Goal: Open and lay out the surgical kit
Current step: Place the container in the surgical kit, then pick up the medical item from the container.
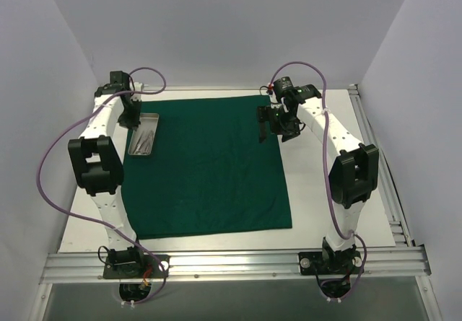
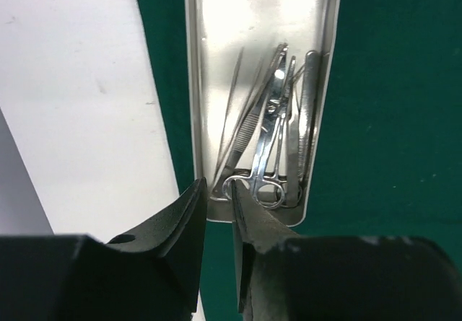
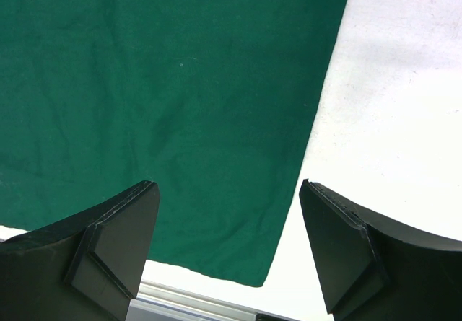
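White-walled booth under even light

A white table (image 1: 317,191) is seen below and to the right of the right gripper (image 3: 227,187). A plain back wall (image 1: 231,25) is set beyond it, slanted side walls (image 1: 36,83) are placed either side, and an aluminium rail (image 1: 238,263) is fixed along its near edge; only soft shadows are cast.

The tray (image 2: 245,18) lies on the cloth (image 2: 390,119) just ahead of the left gripper (image 2: 218,188), with table (image 2: 72,119) beyond the cloth's edge to its left; the fingers (image 2: 184,220) straddle the tray's near left wall. The instruments (image 2: 299,119) lie lengthwise in the tray, toward its right side, the scissors (image 2: 268,159) nearest the gripper. Below the right gripper (image 3: 227,185) lies the cloth's corner; cloth spreads left and ahead, table right.
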### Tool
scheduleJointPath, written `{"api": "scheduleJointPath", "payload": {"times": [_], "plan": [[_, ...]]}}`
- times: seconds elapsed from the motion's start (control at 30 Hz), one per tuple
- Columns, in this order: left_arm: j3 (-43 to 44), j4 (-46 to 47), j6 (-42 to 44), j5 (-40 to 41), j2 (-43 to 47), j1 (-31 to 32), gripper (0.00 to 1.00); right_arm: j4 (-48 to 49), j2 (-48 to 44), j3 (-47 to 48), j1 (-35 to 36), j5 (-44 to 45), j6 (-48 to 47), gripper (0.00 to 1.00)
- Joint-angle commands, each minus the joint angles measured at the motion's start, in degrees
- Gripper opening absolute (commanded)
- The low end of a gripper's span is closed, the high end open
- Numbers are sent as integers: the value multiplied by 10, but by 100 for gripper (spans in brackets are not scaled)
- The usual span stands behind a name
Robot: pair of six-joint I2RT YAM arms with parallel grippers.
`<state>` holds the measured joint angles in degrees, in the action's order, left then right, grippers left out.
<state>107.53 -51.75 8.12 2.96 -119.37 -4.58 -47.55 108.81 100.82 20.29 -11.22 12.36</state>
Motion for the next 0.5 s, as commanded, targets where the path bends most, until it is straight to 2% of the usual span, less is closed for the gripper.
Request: {"api": "scheduleJointPath", "payload": {"times": [0.0, 0.27, 0.47], "plan": [[25, 21, -8, 24, -10, 21, 29, -14, -14, -2, -2, -5, -3, 81], [60, 20, -19, 56, -63, 40, 34, -20, -15, 3, -2, 4, -4, 81], [67, 19, -14, 48, -89, 40, 38, -23, -13, 6, -7, 5, -3, 81]]}}
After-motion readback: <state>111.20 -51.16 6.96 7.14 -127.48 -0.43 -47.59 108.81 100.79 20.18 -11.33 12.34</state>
